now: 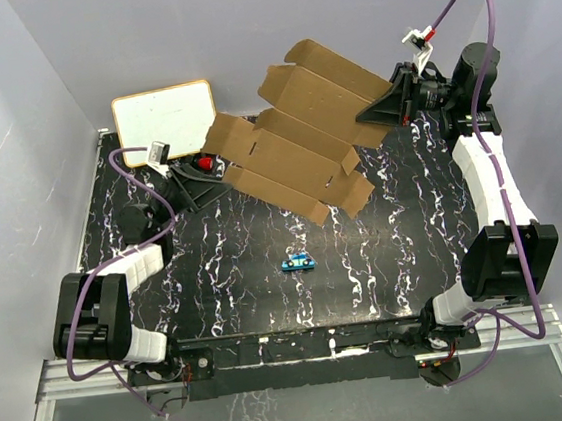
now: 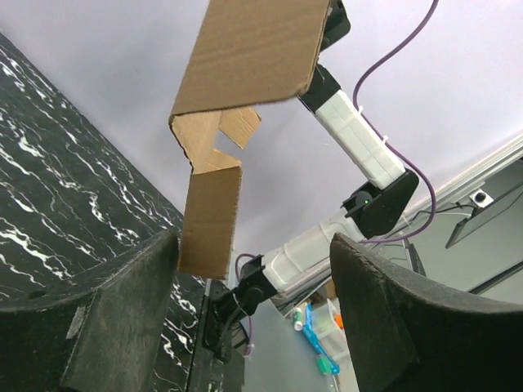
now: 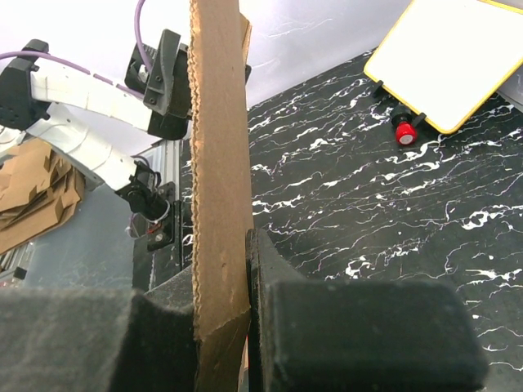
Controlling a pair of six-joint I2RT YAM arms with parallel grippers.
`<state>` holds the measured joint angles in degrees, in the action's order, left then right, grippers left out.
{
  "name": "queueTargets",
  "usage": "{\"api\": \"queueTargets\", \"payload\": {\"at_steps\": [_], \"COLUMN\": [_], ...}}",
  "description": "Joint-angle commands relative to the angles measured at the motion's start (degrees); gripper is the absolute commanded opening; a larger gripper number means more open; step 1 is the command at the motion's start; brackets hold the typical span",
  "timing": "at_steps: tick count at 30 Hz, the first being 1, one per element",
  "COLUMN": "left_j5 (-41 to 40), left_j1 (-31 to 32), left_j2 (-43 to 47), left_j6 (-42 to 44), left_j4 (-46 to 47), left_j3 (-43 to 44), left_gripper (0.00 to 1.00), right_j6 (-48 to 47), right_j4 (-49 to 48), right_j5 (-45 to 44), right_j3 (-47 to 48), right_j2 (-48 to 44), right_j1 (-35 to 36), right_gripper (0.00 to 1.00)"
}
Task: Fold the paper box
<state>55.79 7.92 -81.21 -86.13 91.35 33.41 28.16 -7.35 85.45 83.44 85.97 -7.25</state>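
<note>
A: Where's the box (image 1: 295,149) rn?
B: Not on the table (image 1: 251,304). It's an unfolded sheet, held up in the air over the far half, more toward the far-right corner. The right end effector (image 1: 383,111) is clamped on its right edge. Its wrist cam shows cardboard pinched btw both fingers.
A: And the left one?
B: The left end effector (image 1: 197,179) sits by the far-left corner, just in front of the whiteboard (image 1: 164,120). Fingers wide apart, nothing in them.
A: Which way's the sheet from it?
B: Up and to its right. The long axis runs approx left-right along the far edge, tilted, w/ the left end hanging near the left arm. One flap droops toward the gap btw its fingers, not touching afaict.
A: So the left arm's the free one.
B: Yep. Imo it has to reach up for that near flap. The small blue thing (image 1: 296,261) mid-table is well apart, no bother.
</note>
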Motion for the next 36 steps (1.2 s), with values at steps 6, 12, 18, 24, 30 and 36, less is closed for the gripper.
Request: {"api": "queueTargets", "payload": {"at_steps": [6,12,18,24,30,36], "left_j5": [-3.1,-8.6,-9.5,-5.9,-4.4,-2.7], "left_j1": [-9.3,-12.2,-12.1,-9.5,-6.5,-4.2], "left_j2": [6.1,7.6,-0.2,-7.0,-7.7,-8.8], "left_j6": [8.3,18.3,16.3,9.2,10.2,9.7], "left_j4": [-3.6,-19.4,-9.2,7.1,7.7,9.2], "left_j3": [2.3,1.4,3.7,7.2,7.2,8.0], "left_gripper": [0.71,0.42,0.35,0.36,0.38,0.38], "right_j6": [-0.5,5.0,14.7,19.6,23.2,24.0], "right_j4": [-3.8,-11.2,-22.2,-27.7,-31.3,-31.9], "right_j5": [1.9,3.2,4.0,4.1,3.8,3.8], "right_j3": [0.9,-0.1,-1.3,-0.7,-0.4,0.1], "right_j2": [-0.5,-1.0,-1.4,-1.1,-0.7,-0.5], "right_j1": [-0.3,-0.3,0.3,1.0,1.2,1.2], "right_gripper": [0.08,0.08,0.08,0.08,0.08,0.08]}}
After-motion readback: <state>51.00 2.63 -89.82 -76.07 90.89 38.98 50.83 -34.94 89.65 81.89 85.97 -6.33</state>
